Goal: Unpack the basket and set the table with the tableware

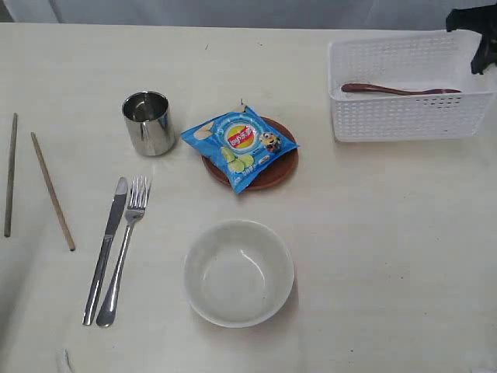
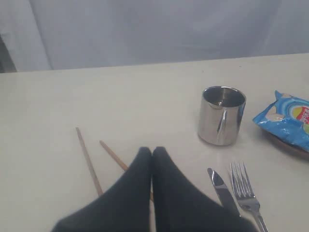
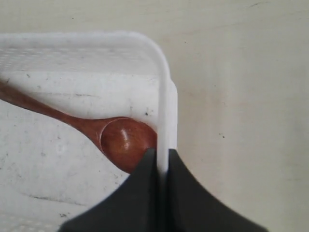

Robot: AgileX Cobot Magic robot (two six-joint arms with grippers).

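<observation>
Broadly, the table (image 1: 373, 233) carries the basket (image 1: 404, 116) at the exterior view's upper right. The right gripper (image 3: 161, 159) is clamped on its end wall, and the spoon (image 3: 126, 142) lies inside against that wall. Leftward sit the bowl (image 1: 238, 272), a plate (image 1: 279, 167) under a chip bag (image 1: 238, 148), cup (image 1: 147, 124), knife (image 1: 106, 249), fork (image 1: 124, 256) and chopsticks (image 1: 53, 190). The left gripper (image 2: 152, 154) hovers closed and empty.

Left end effector (image 2: 152, 151) fingers pressed together; right end effector (image 3: 161, 152) pinching basket (image 3: 166, 96) rim
</observation>
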